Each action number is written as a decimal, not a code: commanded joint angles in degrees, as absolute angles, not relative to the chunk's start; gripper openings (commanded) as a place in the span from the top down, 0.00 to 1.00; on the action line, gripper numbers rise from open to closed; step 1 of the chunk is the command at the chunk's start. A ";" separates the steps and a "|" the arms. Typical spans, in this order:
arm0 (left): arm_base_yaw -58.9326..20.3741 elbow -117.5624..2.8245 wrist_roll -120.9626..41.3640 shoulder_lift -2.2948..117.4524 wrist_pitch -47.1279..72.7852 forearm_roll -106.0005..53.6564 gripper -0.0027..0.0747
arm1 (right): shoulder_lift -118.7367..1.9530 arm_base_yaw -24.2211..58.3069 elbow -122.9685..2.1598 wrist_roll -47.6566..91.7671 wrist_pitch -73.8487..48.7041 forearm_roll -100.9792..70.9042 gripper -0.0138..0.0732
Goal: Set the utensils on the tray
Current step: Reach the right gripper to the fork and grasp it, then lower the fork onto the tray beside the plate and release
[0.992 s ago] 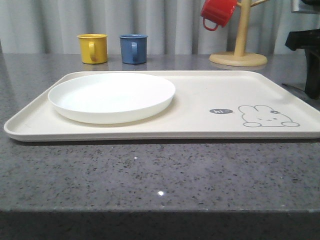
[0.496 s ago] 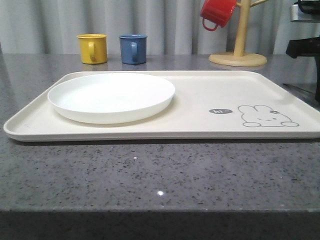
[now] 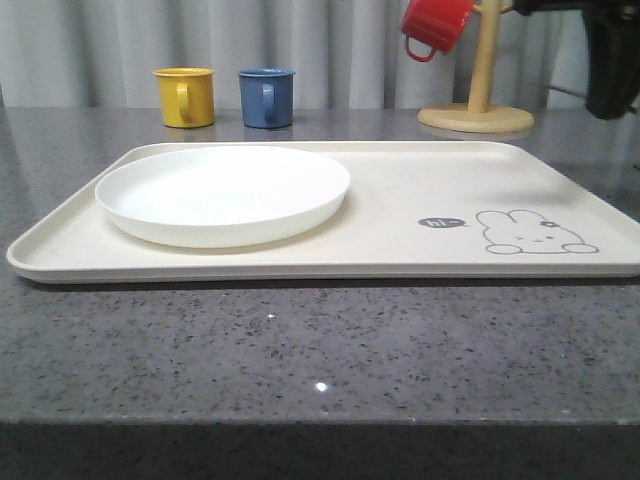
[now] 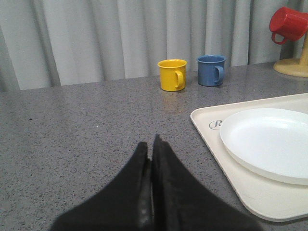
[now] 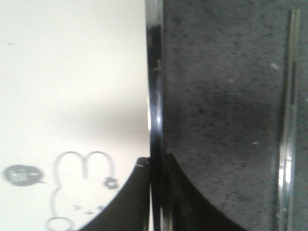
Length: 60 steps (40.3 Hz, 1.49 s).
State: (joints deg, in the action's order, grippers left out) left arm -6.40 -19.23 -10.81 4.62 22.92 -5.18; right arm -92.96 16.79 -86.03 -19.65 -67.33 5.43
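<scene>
The cream tray [image 3: 420,185] lies in the middle of the grey counter, with the round white plate [image 3: 222,192] on its left half. My right gripper [image 5: 155,161] is shut on a slim shiny metal utensil [image 5: 154,72]; I cannot tell which kind. It hangs over the tray's right edge, near the bunny drawing [image 5: 82,192]. Another thin metal utensil [image 5: 288,120] lies on the counter beyond that edge. In the front view the right gripper [image 3: 610,95] is high at the far right. My left gripper [image 4: 150,144] is shut and empty, over bare counter left of the tray [image 4: 207,120].
A yellow mug [image 3: 186,96] and a blue mug [image 3: 267,97] stand behind the tray. A wooden mug tree [image 3: 478,100] at the back right carries a red mug [image 3: 435,25]. A curtain closes the back.
My right arm has risen from low at the table's right edge to high above the back right corner. The tray, plate and mugs have not moved.
</scene>
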 commanded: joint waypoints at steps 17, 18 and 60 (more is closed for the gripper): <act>-6.76 -20.56 -10.15 5.19 18.26 -5.79 0.99 | -100.51 29.43 -95.70 -31.87 -65.62 5.91 0.91; -6.76 -20.56 -10.15 5.19 18.26 -5.79 0.99 | -100.88 29.43 -95.70 -32.19 -65.56 5.48 0.91; -6.76 -20.56 -10.15 5.19 18.26 -5.79 0.99 | -105.73 29.43 -95.58 -32.79 -62.52 -0.34 0.65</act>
